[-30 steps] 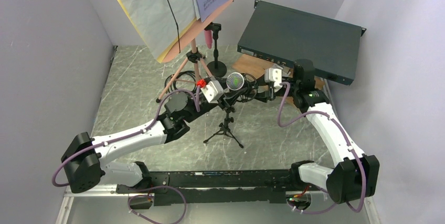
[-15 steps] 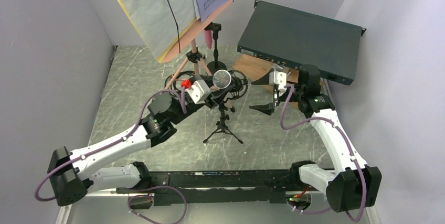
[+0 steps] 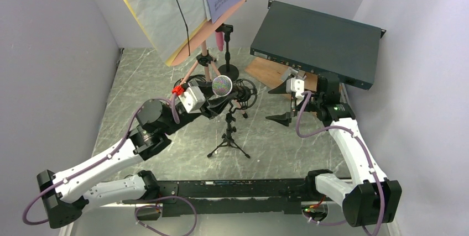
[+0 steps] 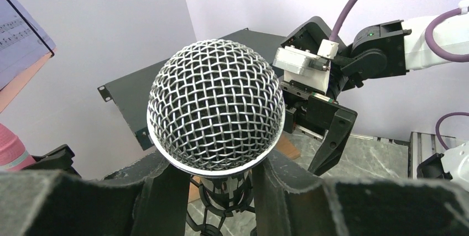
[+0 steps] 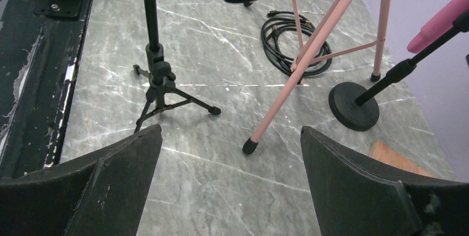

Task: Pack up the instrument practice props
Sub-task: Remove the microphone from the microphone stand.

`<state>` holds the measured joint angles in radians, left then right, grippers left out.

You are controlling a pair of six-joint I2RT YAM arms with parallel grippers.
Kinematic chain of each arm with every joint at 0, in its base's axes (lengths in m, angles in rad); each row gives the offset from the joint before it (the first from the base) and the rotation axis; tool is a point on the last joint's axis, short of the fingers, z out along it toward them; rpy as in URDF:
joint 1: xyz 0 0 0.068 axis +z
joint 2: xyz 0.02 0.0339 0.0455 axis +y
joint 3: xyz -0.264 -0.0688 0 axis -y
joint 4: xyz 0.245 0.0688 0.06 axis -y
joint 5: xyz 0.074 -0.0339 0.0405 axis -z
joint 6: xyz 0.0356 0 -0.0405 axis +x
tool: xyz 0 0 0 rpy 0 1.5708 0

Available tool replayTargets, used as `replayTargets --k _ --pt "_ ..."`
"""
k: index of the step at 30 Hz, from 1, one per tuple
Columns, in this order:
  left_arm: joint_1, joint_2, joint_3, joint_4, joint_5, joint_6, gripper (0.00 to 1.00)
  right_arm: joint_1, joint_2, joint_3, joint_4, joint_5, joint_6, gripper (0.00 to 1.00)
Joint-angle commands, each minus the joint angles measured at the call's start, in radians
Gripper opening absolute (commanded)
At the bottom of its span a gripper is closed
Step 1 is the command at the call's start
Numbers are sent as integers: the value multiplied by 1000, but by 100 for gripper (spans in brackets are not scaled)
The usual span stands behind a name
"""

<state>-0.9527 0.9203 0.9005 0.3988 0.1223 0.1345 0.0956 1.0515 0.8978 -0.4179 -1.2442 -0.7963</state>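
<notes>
The overhead view's top edge cuts off the pink music desk (image 3: 193,42) and its sheet-music pages (image 3: 152,9), the fingers (image 4: 157,192) of the left gripper (image 4: 218,181) hide the microphone (image 4: 215,109) below its mesh head, and the rack box (image 3: 315,40) covers most of the wooden board (image 3: 268,72).

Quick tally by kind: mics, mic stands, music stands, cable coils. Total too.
Mics: 2 (black mic, pink mic)
Mic stands: 2 (tripod, round-base)
Music stands: 1
Cable coils: 1
Total: 6
</notes>
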Motion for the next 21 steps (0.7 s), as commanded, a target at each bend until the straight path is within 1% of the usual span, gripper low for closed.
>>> replayTargets --k 1,10,16,18,20,21 --pt "-1 -46 63 19 16 -15 0 -11 -23 -26 1 -57 -17 99" --pt "-1 -143 202 -245 23 -74 0 -21 -22 -41 -10 -63 -36 99" --pt "0 -179 187 -286 -4 -53 0 -26 -17 -44 -9 -62 -38 99" --pt "0 -192 196 -324 -5 -44 0 -31 -19 -45 -10 -63 -39 99" --pt "-1 -205 227 -424 -16 -39 0 -36 -22 -44 -18 -59 -47 99" --pt "-1 -211 254 -512 -31 -45 0 -38 -22 -43 -29 -58 -58 99"
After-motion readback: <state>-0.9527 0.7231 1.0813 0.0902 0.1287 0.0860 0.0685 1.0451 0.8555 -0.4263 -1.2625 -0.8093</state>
